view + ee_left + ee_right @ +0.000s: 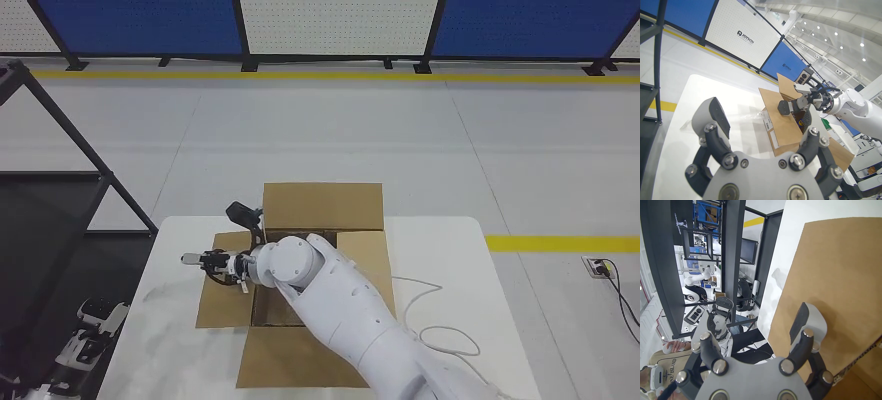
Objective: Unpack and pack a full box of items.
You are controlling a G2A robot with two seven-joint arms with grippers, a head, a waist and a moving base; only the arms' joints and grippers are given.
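- The cardboard box [325, 205] sits open mid-counter [170, 360], flaps spread.
- The right hand [755, 317], spread and empty, hovers over the left flap [829, 275], probably to keep the opening clear.
- The left hand [762, 108] hangs open near the counter's edge.

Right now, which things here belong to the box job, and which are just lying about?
Job: cardboard box; blue-and-yellow item inside it; right tool, open over a box flap; left tool, open.
Lying about: clear plastic wrap on the table; white cable; black rack beside the table.
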